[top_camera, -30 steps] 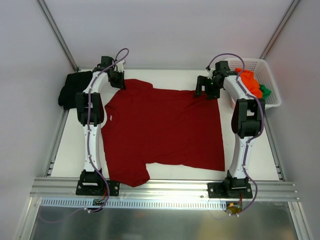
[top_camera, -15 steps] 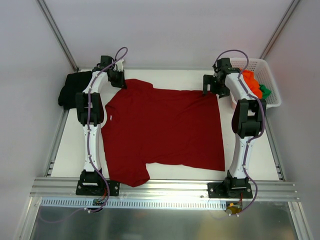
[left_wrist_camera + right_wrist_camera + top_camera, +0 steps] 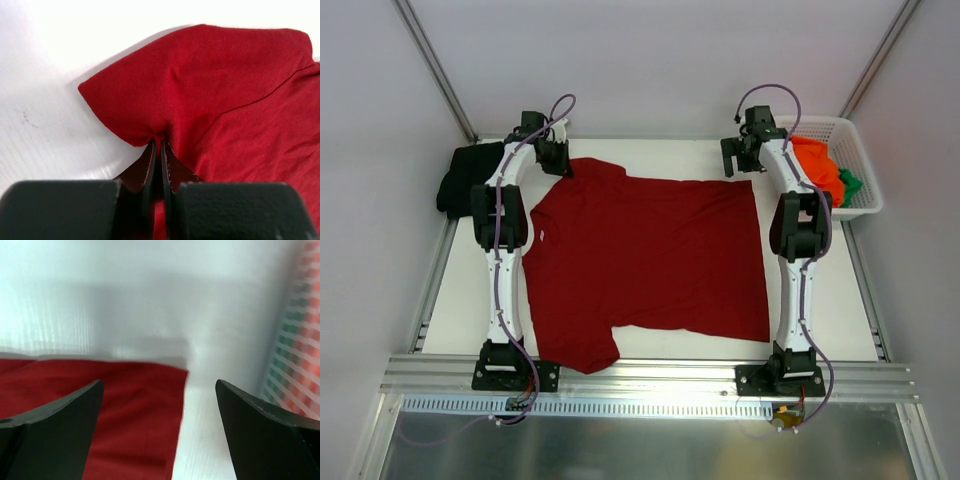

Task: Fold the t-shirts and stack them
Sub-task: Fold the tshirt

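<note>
Two arms reach to the top of the overhead view, one at each upper corner of the dark red t-shirt (image 3: 650,260), which lies spread flat across the middle of the white table (image 3: 460,310), its collar toward the left of the frame and its hem toward the right. The left gripper (image 3: 159,144) is pinched closed on a small fold of the dark red cloth at the sleeve; in its wrist view the two fingers meet with the fabric puckered between their tips. The right gripper (image 3: 159,390) stands wide apart and holds nothing; its wrist view shows the shirt's corner lying on the table in the lower left of the frame, between and below the dark fingers, with bare white surface beyond it. In the overhead view this gripper sits just above the shirt's upper right corner. A black t-shirt (image 3: 460,175) lies folded at the upper left, beside the left arm. At the upper right a white lattice basket (image 3: 860,150) holds an orange t-shirt (image 3: 817,165) and a green one (image 3: 849,182), crumpled together.
</note>
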